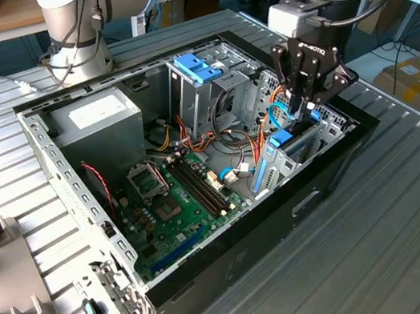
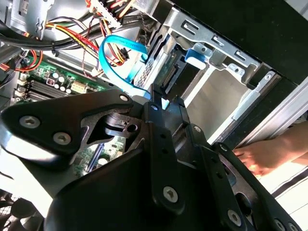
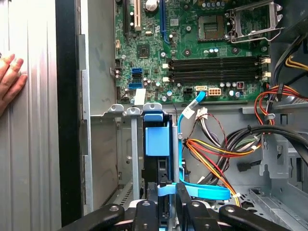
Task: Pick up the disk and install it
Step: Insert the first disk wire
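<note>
Standing on edge in the drive bay at the exterior view's right end of the computer case, the disk sits between upright metal dividers, its light blue carrier facing the first wrist view. Your gripper is above the case, with its fingertips at the top of the drive bay. The jaws look closed on the near blue edge of the disk, pinching it from both sides, and the second wrist view shows the same pinch.

I judge the step in hand to be the seating. The disk is picked up and in its slot, though you cannot tell whether it is fully home. Any more travel calls for a straight push along the slot, with no twist.

Room is tight. The dividers flank the disk closely. A blue data cable loops just beside the jaws, with a bundle of coloured wires near it. The black case wall stands on the other side, and a person's hand rests on the table just outside it.
</note>
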Motion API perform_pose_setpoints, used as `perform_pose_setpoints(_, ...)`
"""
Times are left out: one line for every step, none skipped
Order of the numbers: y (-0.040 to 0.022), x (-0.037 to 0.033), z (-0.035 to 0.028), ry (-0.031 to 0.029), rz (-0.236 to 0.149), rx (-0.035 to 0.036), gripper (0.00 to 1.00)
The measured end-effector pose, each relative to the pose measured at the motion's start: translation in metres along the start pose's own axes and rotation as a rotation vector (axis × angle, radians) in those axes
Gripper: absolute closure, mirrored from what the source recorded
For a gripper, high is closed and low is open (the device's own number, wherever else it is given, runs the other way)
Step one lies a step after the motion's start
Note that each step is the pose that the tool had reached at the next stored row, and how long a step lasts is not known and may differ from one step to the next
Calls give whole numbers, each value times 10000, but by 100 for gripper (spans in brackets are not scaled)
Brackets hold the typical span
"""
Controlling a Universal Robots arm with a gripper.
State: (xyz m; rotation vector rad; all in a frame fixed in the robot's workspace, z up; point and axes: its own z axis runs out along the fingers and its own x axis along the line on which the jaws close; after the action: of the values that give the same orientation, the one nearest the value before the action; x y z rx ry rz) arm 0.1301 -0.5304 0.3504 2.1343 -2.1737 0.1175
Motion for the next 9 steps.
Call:
perform_pose_setpoints(0, -1, 10, -1, -1, 0, 71)
perform_pose_setpoints(0, -2, 14, 1, 0, 0, 71)
perform_pose_setpoints(0, -2, 20, 1, 0, 0, 71)
perform_pose_setpoints(0, -3, 23, 4, 0, 0, 71)
perform_pose_setpoints(0, -3, 27, 1, 0, 0, 71)
perform_pose_setpoints(3, -5, 36, 0, 0, 0, 71)
perform_pose_setpoints(5, -4, 38, 2, 0, 0, 71)
perform_pose_setpoints(6, -5, 41, 2, -1, 0, 71)
perform_pose_setpoints(8, -5, 46, 2, -1, 0, 71)
